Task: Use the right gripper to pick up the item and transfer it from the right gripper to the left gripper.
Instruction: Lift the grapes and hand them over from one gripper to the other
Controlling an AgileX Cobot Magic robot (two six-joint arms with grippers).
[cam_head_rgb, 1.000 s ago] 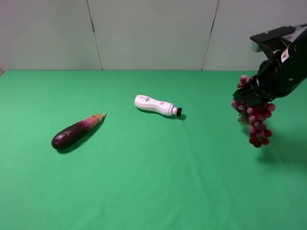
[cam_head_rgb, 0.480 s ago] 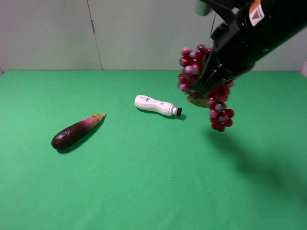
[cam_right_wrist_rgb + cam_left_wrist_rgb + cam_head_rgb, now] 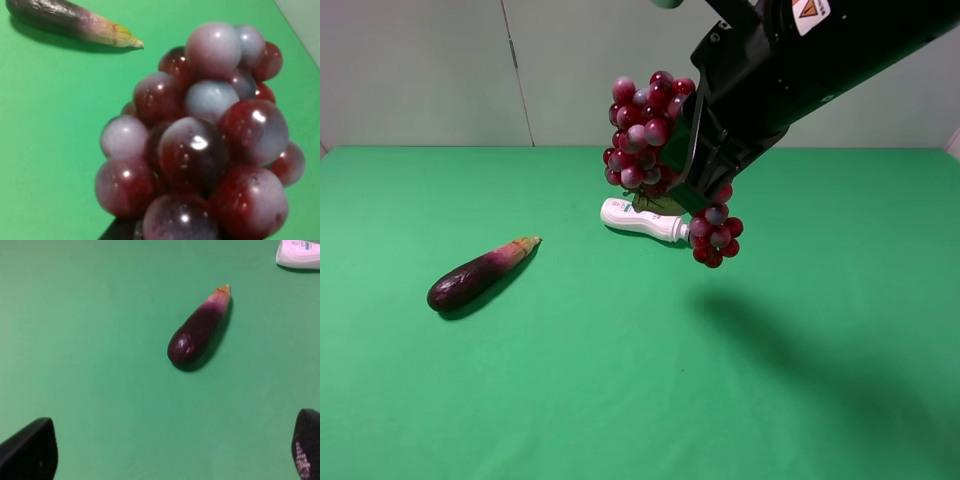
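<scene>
**Grapes aloft in right end effector**

My right end effector [image 3: 698, 180] is pinching the bunch of grapes [image 3: 642, 135] near its middle, high above the green worktop [image 3: 570, 380]. The larger cluster is bulging out on the left-arm side of the jaws. A smaller cluster is hanging below them, overlapping the capped end of the white bottle [image 3: 640, 219] in the high view. My left end effector [image 3: 167, 447] is hovering over the worktop with its jaws spread wide, near the eggplant [image 3: 199, 327].

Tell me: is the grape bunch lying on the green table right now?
No, the grape bunch hangs above the green table, clamped in the right end effector.
</scene>
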